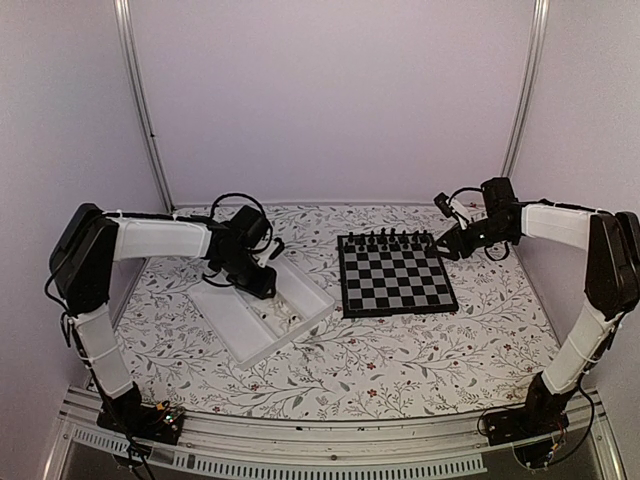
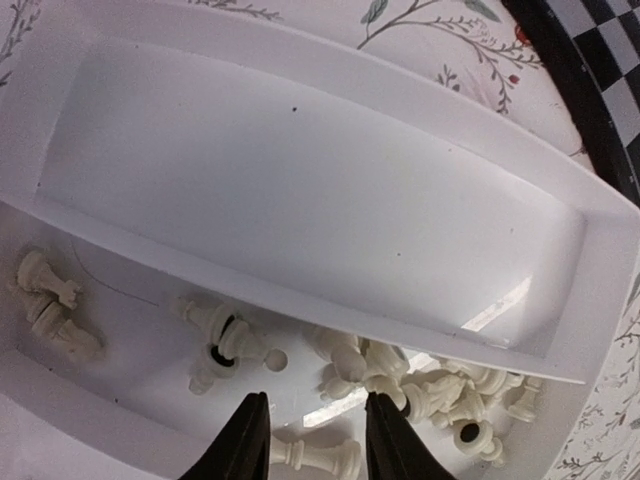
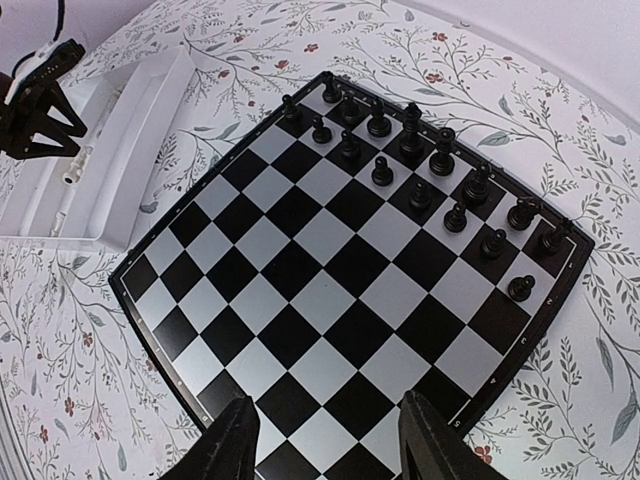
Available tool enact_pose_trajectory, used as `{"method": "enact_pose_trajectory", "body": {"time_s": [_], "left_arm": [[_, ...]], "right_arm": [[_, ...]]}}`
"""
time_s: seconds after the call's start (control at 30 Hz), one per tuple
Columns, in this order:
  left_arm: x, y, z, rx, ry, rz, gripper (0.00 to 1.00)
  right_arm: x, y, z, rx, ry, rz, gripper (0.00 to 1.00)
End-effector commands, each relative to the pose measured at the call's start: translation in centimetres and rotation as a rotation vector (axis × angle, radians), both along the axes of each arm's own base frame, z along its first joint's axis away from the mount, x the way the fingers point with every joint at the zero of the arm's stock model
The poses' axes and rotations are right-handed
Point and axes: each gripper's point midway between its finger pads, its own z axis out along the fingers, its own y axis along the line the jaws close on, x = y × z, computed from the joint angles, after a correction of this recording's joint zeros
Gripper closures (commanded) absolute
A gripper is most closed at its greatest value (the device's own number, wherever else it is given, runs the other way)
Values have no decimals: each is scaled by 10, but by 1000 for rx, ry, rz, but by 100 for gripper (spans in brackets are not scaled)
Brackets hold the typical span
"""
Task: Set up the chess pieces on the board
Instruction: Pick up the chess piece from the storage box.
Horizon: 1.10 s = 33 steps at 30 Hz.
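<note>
The tray (image 2: 300, 190) is smooth white plastic, its floor catching a glossy glint at the lower right of the left wrist view. The chess pieces (image 2: 440, 392) look like cream plastic with a slight shine. The board (image 3: 330, 300) has a satin sheen; the bench (image 1: 400, 350) wears a matt floral-printed covering.

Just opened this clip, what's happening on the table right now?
The left gripper is down in the white tray, its jaws either side of a lying white chess piece; a grip isn't clear. The right gripper hangs open and empty over the board, where only the black pieces stand along the far rows.
</note>
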Motion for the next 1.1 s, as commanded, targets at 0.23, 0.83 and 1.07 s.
{"method": "enact_pose_trajectory", "body": {"time_s": [0.23, 0.83, 1.07], "left_arm": [[12, -11, -7, -18, 1, -22, 65], [17, -17, -8, -38, -17, -39, 85], [13, -7, 16, -18, -62, -27, 95]], "right_arm": [[1, 0, 0, -4, -17, 0, 49], [1, 1, -6, 2, 3, 1, 48], [0, 1, -2, 6, -5, 2, 48]]}}
